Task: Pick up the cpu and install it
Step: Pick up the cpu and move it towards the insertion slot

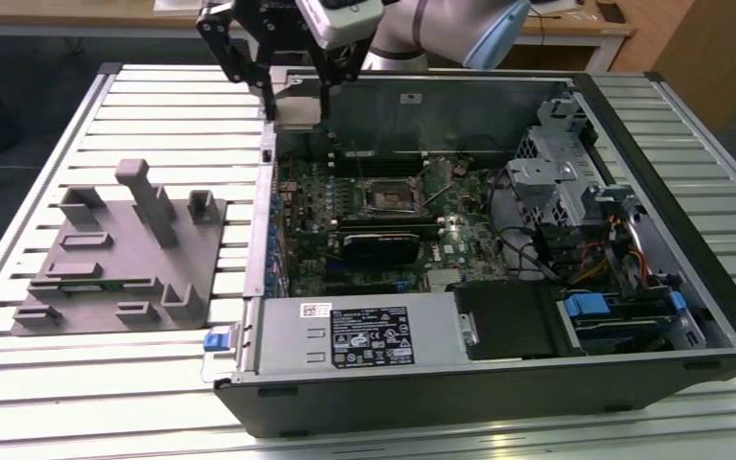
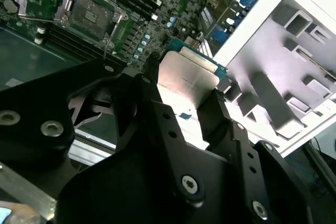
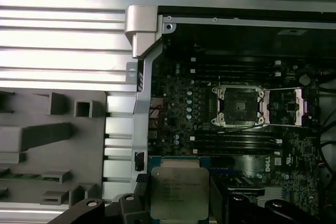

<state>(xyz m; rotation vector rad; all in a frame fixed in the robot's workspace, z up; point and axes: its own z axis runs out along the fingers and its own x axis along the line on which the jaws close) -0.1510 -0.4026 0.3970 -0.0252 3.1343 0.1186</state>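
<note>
My gripper (image 1: 298, 103) is shut on the cpu (image 1: 302, 107), a small pale square chip. I hold it in the air above the open computer case's back corner, on the exterior view's left. In both wrist views the cpu (image 2: 186, 74) (image 3: 178, 190) sits between the black fingers (image 2: 218, 106) (image 3: 140, 195), its silvery top with green edges showing. The dark socket (image 1: 391, 196) (image 2: 86, 14) (image 3: 237, 106) lies on the motherboard with its metal frame swung open. It is some way from the gripper, nearer the middle of the case.
A grey tray (image 1: 112, 259) (image 3: 42, 145) with raised blocks lies on the slatted metal table (image 1: 35, 402) beside the case. Inside the case are a white-labelled grey box (image 1: 356, 331), a metal drive cage (image 1: 573, 182), cables and tall black walls.
</note>
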